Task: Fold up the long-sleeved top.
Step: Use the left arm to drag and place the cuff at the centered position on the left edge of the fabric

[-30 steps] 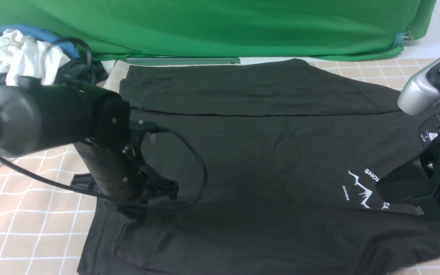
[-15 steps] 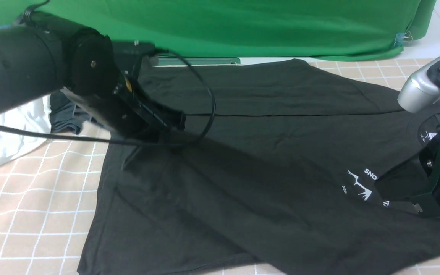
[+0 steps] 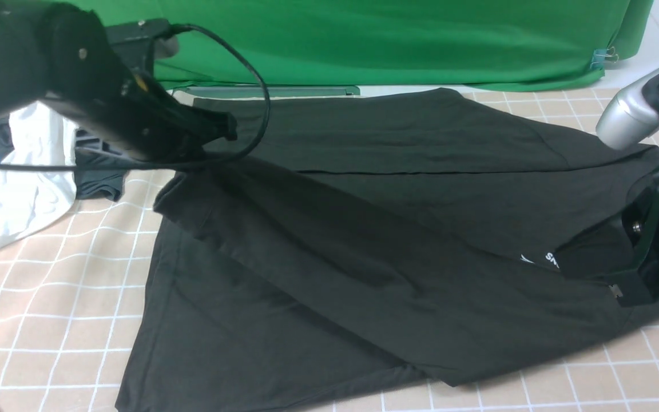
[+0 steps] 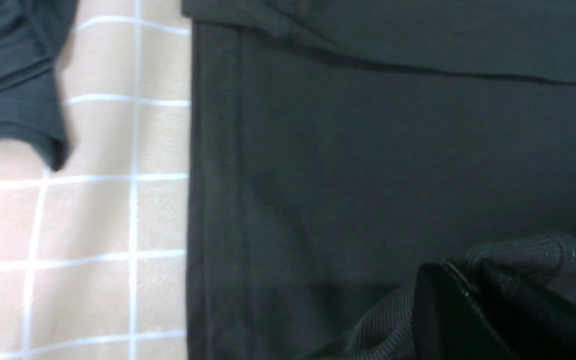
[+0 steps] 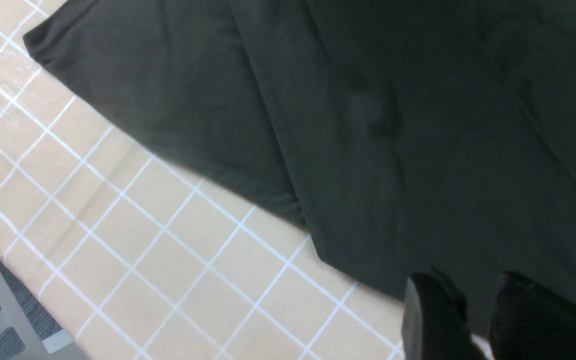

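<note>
Left hand (image 4: 460, 275) pinched tight on ribbed cuff (image 4: 523, 250) of long-sleeved top (image 3: 364, 229)

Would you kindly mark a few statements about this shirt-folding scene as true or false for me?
1. The left gripper is shut on the ribbed cuff of the long-sleeved top. True.
2. The chest print shows in full. False: the sleeve lying across the top covers most of it.
3. A white garment lies to the robot's left of the top. True.
4. The backdrop is blue. False: it is green.
</note>
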Motion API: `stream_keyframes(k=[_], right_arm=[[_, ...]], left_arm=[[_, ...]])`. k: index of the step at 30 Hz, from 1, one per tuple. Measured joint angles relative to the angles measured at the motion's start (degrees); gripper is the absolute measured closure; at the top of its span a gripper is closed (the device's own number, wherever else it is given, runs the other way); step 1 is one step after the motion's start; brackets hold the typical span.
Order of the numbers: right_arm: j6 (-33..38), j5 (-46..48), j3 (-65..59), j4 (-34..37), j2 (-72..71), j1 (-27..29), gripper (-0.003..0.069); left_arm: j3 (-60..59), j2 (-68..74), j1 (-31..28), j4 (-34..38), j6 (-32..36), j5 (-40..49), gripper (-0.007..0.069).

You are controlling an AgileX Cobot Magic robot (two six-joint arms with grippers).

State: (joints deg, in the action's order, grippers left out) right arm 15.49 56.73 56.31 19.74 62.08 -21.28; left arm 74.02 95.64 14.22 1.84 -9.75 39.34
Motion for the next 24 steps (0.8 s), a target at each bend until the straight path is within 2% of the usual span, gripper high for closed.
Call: stream_keyframes(k=[9,24], right_arm=[[0.0,-0.1,0.0,0.0,0.0,0.0,0.0442],[0.0,-0.4,0.0,0.0,0.0,0.0,0.0424]], left_arm=[[4.4,8.0,0.0,-2.9,1.1,2.8,0.0594],[5.4,13.3,-2.3,-4.6,1.1,0.7,0.0594]])
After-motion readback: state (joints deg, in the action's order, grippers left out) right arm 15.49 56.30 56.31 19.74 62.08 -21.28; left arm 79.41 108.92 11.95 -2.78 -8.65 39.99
